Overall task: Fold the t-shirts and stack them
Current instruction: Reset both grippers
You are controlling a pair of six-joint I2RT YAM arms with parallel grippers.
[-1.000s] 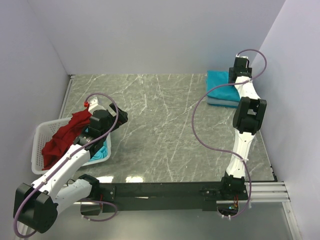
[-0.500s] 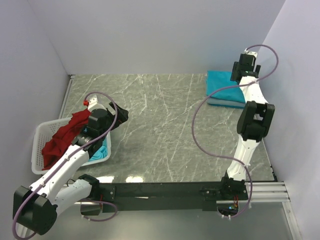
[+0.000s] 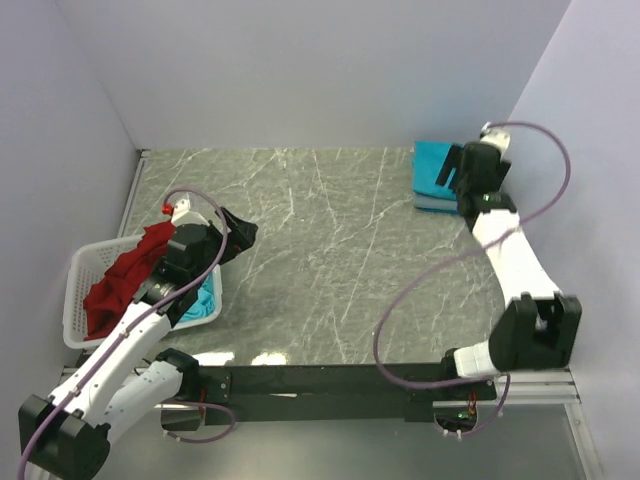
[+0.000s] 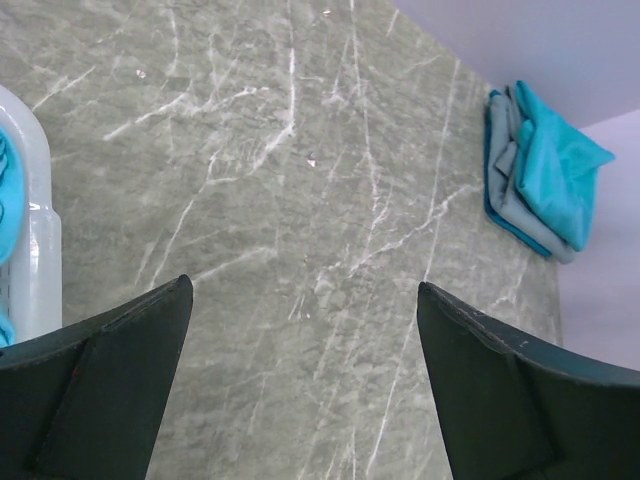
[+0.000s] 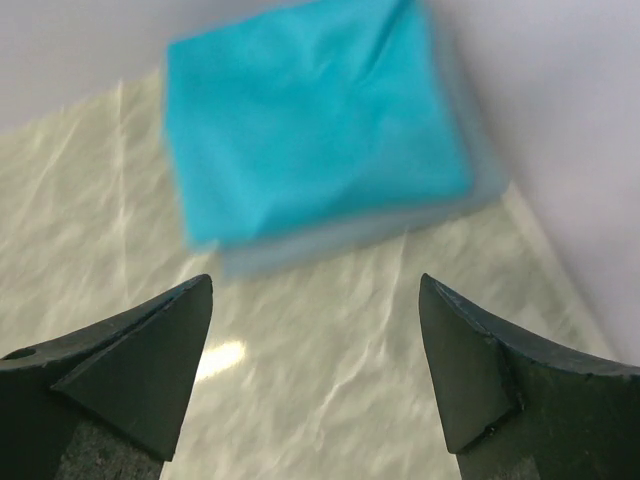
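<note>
Top view, stack: the folded stack [image 3: 433, 178] sits at the upper right of the frame. The top teal t-shirt [image 3: 432, 160] lies over a grey-blue t-shirt [image 3: 437, 205] whose edge peeks out below.
Top view, right gripper: the right gripper [image 3: 455, 172] hangs over that stack, jaws apart, carrying nothing.
Top view, left gripper: the left gripper [image 3: 238, 232] is at left-centre, just beside the basket [image 3: 74, 310], spread wide and empty.
Top view, waiting work: a red t-shirt [image 3: 125, 272] is heaped in the basket and spills over its upper rim. A loose teal t-shirt [image 3: 205, 300] is bunched at the basket's lower right corner.
Top view, risk: a low sweep by the right arm could let a finger catch the top layer and drag the fold open.
Left wrist view, gripper: both fingers stand far apart over bare table [image 4: 300, 200]. The basket's white rim is at the left edge and the stack is far off at the upper right.
Left wrist view, risk: a reach into the basket could snag two shirts at once, or hook the lattice and tug the basket along.
Right wrist view, gripper: the fingers are splayed wide with nothing between them. The teal shirt fills the upper frame, though the picture is blurred.
Right wrist view, risk: the stack lies close to the wall at right, so there is little room, and a nudge could skew the layers.
</note>
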